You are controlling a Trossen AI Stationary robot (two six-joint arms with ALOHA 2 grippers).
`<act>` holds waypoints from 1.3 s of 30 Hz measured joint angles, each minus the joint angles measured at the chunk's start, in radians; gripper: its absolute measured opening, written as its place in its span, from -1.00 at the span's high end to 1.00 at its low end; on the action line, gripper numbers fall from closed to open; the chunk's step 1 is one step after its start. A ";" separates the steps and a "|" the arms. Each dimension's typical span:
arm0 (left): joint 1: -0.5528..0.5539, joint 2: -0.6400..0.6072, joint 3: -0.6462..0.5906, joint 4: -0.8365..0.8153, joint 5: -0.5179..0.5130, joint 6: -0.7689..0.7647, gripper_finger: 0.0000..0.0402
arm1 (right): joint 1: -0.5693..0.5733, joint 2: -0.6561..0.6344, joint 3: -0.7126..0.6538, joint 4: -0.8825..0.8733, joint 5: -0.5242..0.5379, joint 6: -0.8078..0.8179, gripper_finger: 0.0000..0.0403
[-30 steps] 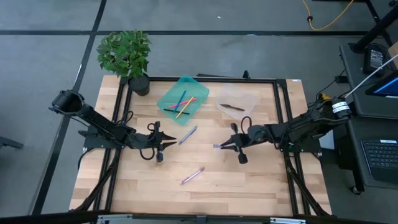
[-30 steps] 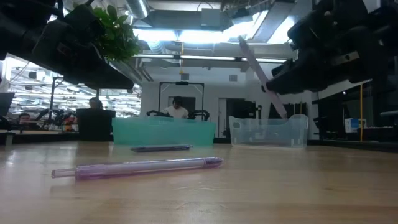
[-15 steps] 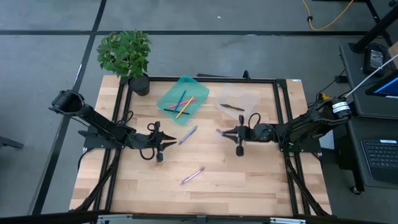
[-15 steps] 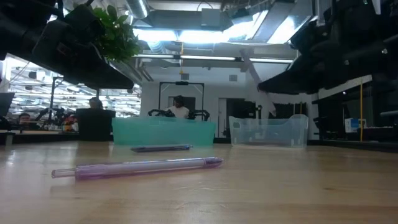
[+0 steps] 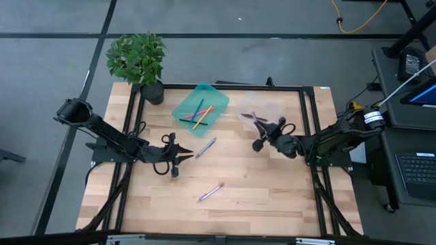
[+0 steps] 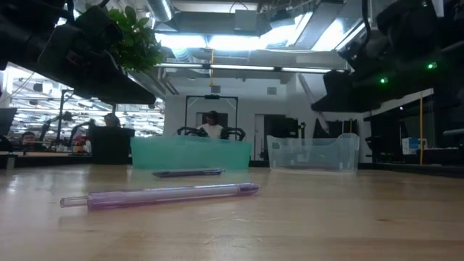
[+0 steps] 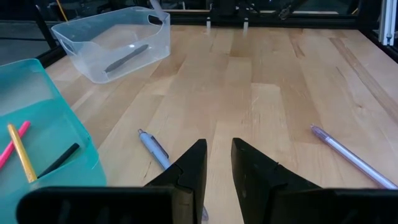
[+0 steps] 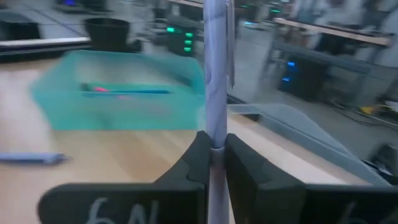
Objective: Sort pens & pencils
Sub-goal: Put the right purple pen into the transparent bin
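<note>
Left end effector (image 5: pixel 182 155) is parked low near the bench's left-middle, fingers slightly parted, nothing held; a light blue pen (image 5: pixel 206 147) lies just beside it. Slim sticks are already kept in the teal tray (image 5: pixel 180 109) at the far edge. Another pen (image 5: pixel 211 192) waits toward the near edge. Right end effector (image 5: pixel 262 126) is clenched on a lavender pen (image 8: pixel 215 68), carried at the clear bin (image 5: pixel 272 109), likely for release there with the dark one.

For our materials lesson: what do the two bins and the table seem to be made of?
Teal bin: likely plastic, its tinted see-through walls showing pencils inside. Clear bin: probably thin plastic, glossy, with a dark pen visible through it. Table: looks like wood, pale joined strips with visible grain.
</note>
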 joint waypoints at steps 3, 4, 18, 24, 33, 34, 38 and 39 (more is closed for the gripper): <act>0.000 0.000 0.000 0.000 0.000 0.000 0.66 | 0.000 0.000 0.000 -0.035 0.053 0.031 0.84; 0.000 0.000 0.000 0.000 0.000 0.000 0.66 | 0.000 0.000 0.000 -0.047 0.067 0.035 0.84; 0.000 0.000 0.000 0.000 0.000 0.001 0.66 | -0.127 0.000 0.000 -0.061 -0.030 0.007 0.84; 0.000 0.000 0.000 0.000 0.000 0.019 0.66 | -0.227 0.000 0.000 -0.039 -0.102 -0.025 0.84; 0.000 0.000 0.000 0.000 0.000 0.020 0.66 | -0.331 0.000 0.001 -0.039 -0.256 -0.061 0.84; 0.000 0.000 0.000 0.000 0.000 0.020 0.66 | -0.343 0.000 0.001 -0.040 -0.291 -0.076 0.84; 0.000 0.000 0.000 0.000 0.000 0.020 0.66 | -0.396 0.000 0.001 -0.061 -0.379 -0.084 0.84; 0.000 0.000 0.000 0.000 0.000 0.020 0.66 | -0.414 0.000 0.001 -0.068 -0.410 -0.082 0.84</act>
